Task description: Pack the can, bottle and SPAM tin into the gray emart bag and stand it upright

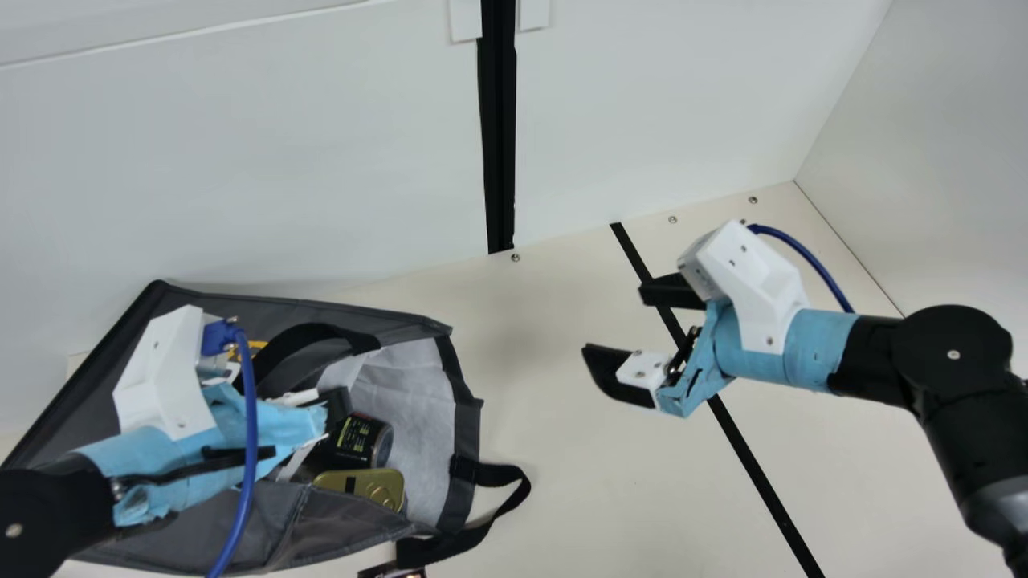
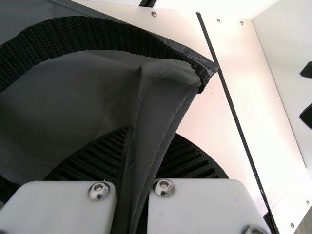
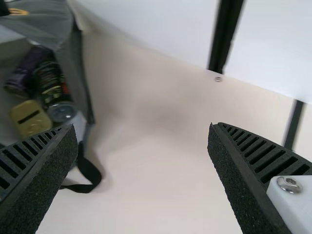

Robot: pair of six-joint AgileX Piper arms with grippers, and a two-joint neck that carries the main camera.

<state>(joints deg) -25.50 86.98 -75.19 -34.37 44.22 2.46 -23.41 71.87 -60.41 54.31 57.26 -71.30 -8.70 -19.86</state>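
At eight o'clock in the main view, can, bottle and SPAM tin are being enclosed by gray emart bag, pinched by left gripper; with right gripper spread, uprighting is being awaited.

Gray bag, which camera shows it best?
The main view, showing most of the gray bag and its pale lining. The left wrist view has a handle and fabric between the jaws; the right wrist view, the open end and gold tin.

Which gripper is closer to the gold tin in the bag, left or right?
Left. The left gripper is at the bag, pinching its fabric, close to the gold tin. The right gripper hangs open over the table, well beyond the bag's open end.
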